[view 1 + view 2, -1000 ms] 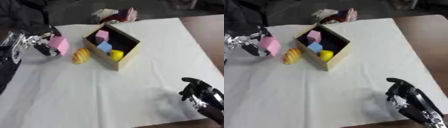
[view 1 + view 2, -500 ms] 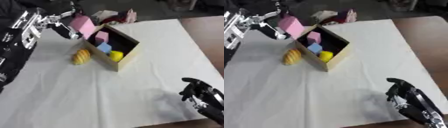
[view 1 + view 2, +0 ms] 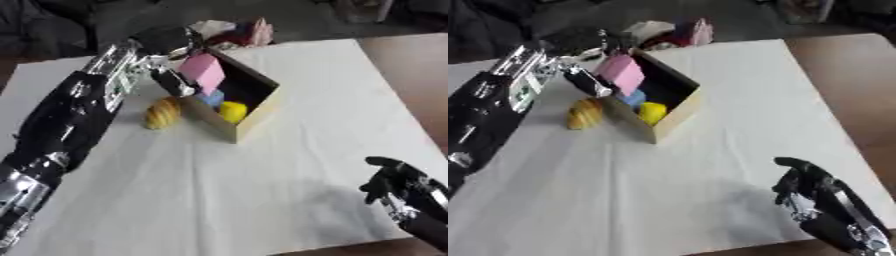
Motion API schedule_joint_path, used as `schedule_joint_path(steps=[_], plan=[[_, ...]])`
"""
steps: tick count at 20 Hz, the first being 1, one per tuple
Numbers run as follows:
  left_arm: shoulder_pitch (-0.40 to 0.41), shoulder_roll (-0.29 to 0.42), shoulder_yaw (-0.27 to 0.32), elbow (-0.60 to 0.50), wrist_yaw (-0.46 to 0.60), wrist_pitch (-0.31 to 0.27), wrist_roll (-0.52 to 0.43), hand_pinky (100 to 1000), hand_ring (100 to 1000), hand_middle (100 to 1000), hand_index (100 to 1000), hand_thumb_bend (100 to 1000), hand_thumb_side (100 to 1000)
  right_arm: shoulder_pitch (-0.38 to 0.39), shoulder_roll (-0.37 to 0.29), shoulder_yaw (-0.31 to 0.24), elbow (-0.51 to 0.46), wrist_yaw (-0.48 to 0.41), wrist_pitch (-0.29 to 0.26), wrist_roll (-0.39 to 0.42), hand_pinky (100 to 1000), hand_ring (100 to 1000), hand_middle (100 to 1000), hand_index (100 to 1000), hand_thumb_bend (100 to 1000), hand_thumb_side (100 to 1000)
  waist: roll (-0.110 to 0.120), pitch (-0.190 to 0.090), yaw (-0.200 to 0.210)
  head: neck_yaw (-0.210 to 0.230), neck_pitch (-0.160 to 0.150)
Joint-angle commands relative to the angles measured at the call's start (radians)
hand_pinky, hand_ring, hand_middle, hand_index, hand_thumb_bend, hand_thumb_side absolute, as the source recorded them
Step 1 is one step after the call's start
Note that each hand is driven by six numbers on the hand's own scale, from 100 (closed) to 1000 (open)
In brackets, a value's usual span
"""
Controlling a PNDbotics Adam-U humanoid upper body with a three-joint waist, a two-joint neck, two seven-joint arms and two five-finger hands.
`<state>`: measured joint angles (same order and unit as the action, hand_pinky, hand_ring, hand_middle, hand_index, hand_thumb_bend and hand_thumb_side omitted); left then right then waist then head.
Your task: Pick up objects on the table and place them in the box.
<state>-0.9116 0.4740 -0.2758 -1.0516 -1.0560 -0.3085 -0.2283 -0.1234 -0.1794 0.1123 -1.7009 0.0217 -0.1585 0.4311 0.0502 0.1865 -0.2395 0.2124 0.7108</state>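
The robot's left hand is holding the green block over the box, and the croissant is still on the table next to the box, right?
Not quite: the block is pink, not green, as the left eye view shows. The left hand does hold it over the box, and the croissant lies on the table beside the box.

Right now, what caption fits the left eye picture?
Left hand holds a pink block over the open box, beside a yellow pastry.

I see box [image 3: 249, 117] centre-left on table [image 3: 289, 195]; block [image 3: 203, 71] in my left hand [image 3: 171, 80] over box's left end. Croissant [image 3: 162, 112] just left of box. My right hand [image 3: 398, 185] near lower right corner.
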Motion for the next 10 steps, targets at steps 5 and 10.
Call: schedule_joint_path(steps=[5,10], plan=[[-0.020,0.027,-0.009,-0.017,0.028,-0.062,-0.136,833,823,877,940,410,355,-0.010,-0.002,-0.001,-0.011,-0.004,-0.002,0.001,689,463,486,841,100,377,-0.002,-0.015,0.004,-0.004,-0.011],[-0.018,0.065,0.002,-0.087,0.127,-0.079,-0.229,835,824,893,955,392,311,-0.008,-0.005,-0.005,-0.010,0.000,-0.003,-0.002,689,463,485,841,100,378,-0.001,-0.017,0.012,-0.013,-0.014]])
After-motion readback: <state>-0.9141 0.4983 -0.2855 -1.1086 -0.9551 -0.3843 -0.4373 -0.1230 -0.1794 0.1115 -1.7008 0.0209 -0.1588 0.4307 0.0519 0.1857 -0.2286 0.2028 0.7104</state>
